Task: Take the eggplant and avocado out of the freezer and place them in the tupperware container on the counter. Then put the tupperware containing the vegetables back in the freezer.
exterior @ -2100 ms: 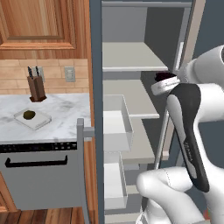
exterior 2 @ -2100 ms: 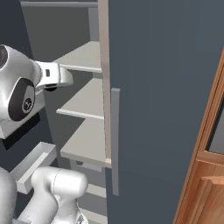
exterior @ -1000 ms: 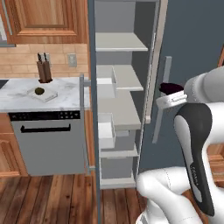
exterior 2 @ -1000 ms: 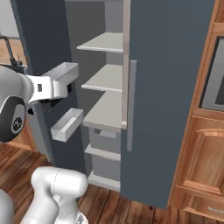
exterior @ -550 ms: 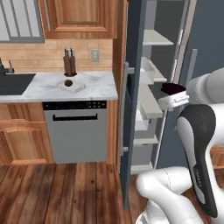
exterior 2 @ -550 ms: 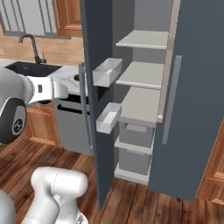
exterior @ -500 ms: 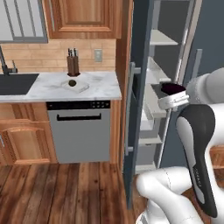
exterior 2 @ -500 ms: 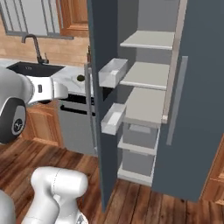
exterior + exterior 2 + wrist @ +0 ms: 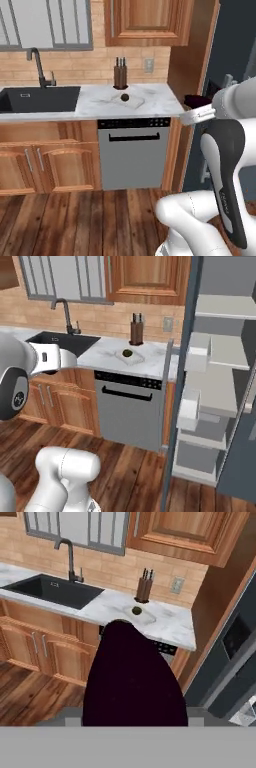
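the base has swung away from the freezer (image 9: pixel 220 381) toward the counter (image 9: pixel 100 102), so the whole scene in both base views has shifted; the counter, sink and knife block (image 9: pixel 119 75) now sit ahead where open shelves stood two seconds ago. this is camera travel, not movement of the furniture.

the gripper (image 9: pixel 132 724) is clamped on the eggplant (image 9: pixel 132 677), the dark purple lump bulging up between its jaws in the hand view; the same dark lump shows at the wrist end in the left base view (image 9: pixel 196 101), near the freezer edge. the grip looks unchanged across the earlier frames.

the tupperware container (image 9: pixel 131 101) lies on the counter in front of the knife block, with the avocado (image 9: pixel 125 97) already resting in it.

judgement: first vegetable delivered, second in transit. the eggplant is well apart from the tray, so further approach is needed before release. the freezer door stands open on the right for the return step.
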Tool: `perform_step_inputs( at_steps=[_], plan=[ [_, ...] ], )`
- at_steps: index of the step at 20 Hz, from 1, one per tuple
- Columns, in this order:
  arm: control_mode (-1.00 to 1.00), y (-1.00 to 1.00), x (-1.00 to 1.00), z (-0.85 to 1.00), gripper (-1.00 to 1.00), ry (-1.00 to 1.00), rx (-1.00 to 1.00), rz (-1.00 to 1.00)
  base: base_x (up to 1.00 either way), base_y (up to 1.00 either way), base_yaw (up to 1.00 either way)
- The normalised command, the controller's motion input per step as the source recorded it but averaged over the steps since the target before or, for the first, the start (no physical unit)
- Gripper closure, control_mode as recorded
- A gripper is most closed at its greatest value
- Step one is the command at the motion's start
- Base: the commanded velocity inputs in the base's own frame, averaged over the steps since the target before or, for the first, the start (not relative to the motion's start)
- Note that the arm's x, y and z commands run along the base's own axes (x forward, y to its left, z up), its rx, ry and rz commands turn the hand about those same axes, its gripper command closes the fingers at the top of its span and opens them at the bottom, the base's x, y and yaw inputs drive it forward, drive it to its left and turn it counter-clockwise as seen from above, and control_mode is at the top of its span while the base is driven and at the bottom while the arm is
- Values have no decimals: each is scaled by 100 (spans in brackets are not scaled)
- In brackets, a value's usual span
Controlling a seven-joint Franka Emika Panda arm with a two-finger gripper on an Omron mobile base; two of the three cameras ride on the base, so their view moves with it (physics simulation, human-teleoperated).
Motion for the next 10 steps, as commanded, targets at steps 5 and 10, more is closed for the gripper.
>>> perform_step_inputs(
  at_steps=[5,10],
  plan=[
    [100,0,0,0,100,0,0,0,100,88,-14],
    [100,0,0,0,100,0,0,0,100,30,-15]
  ],
)
